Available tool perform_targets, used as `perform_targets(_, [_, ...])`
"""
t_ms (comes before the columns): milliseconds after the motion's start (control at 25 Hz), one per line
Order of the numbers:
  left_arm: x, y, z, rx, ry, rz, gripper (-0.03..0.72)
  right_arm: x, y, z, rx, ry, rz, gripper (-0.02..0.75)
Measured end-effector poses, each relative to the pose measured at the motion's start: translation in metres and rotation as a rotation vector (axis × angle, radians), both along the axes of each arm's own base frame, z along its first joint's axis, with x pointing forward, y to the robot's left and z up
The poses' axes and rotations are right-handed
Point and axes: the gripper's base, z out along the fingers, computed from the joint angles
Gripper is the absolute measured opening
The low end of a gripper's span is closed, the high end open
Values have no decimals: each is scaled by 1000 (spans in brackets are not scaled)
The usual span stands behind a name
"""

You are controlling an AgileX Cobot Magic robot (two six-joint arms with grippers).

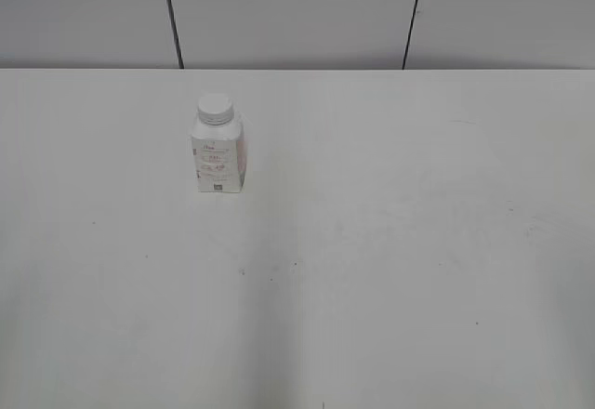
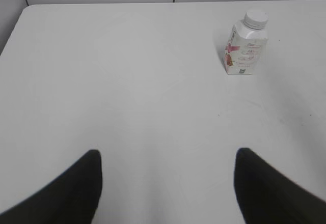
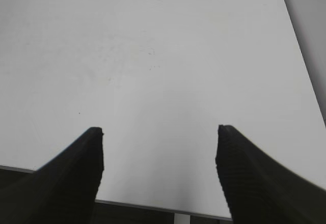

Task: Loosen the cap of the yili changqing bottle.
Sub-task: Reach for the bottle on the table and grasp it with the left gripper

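Observation:
The yili changqing bottle (image 1: 218, 158) stands upright on the white table, left of centre and toward the back. Its round white cap (image 1: 215, 108) sits on the neck. In the left wrist view the bottle (image 2: 245, 51) and its cap (image 2: 255, 18) are at the upper right, far ahead of my left gripper (image 2: 168, 155), which is open and empty. My right gripper (image 3: 159, 132) is open and empty above the table's front edge; the bottle is out of its view. Neither gripper shows in the exterior view.
The white table (image 1: 390, 270) fills the exterior view, with a grey panelled wall (image 1: 297, 9) behind it. The table's front edge (image 3: 153, 207) and right edge (image 3: 305, 81) show in the right wrist view.

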Motion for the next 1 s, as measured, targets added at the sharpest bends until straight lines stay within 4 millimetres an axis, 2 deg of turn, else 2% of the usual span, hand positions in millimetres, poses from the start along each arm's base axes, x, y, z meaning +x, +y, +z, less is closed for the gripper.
perform_targets(600, [0, 1, 0, 10, -5, 7, 496, 0, 0, 0, 0, -1, 0, 546])
perform_targets(720, [2, 4, 11, 39, -52, 26, 496, 0, 0, 0, 0, -1, 0, 546])
perform_targets(880, [19, 3, 35, 41, -121, 21, 496, 0, 0, 0, 0, -1, 0, 546])
perform_targets(1000, [46, 0, 43, 43, -115, -6, 496, 0, 0, 0, 0, -1, 0, 546])
